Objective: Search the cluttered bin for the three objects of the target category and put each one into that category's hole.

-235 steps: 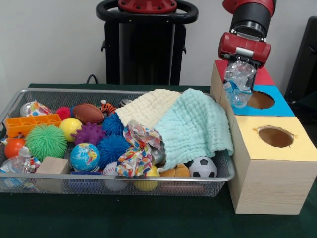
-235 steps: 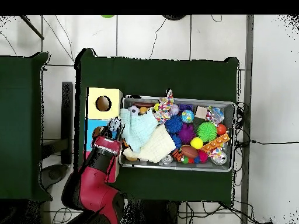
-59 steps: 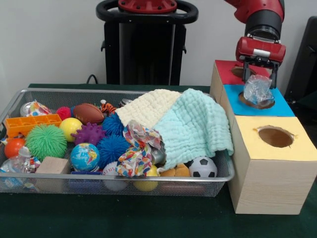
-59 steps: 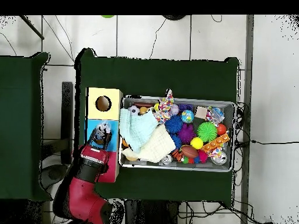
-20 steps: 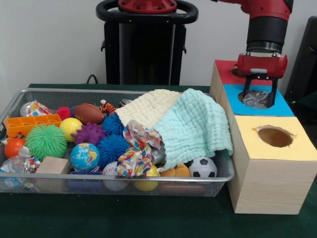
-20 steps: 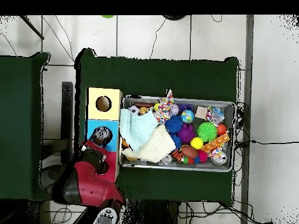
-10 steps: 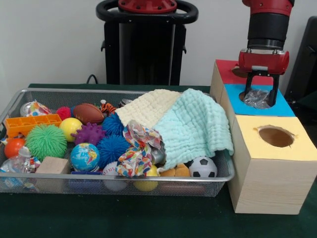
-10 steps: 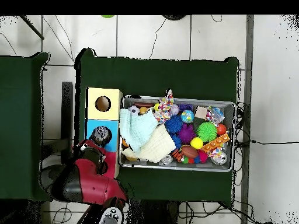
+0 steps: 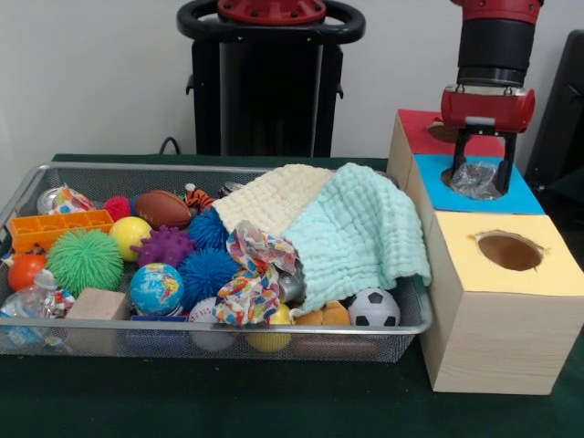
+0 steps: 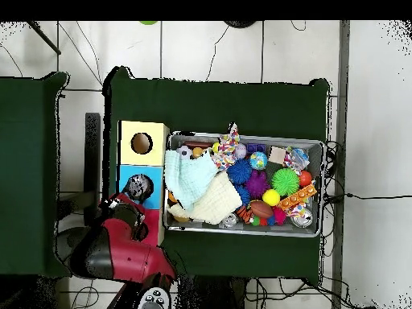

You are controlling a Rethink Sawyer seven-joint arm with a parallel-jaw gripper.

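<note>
A crumpled piece of clear thin plastic sits in the round hole of the blue-topped wooden box, directly under my claw; its two black fingers stand spread to either side of it, gripping nothing. The front view shows this gap; overhead, my red arm covers the red-topped box and its round hole, and the plastic there is only a blur. I count three boxes on the green table, the third being yellow-topped. A second clear plastic piece lies in the front view's left corner of the silver wire mesh bin, beside the wooden block.
</note>
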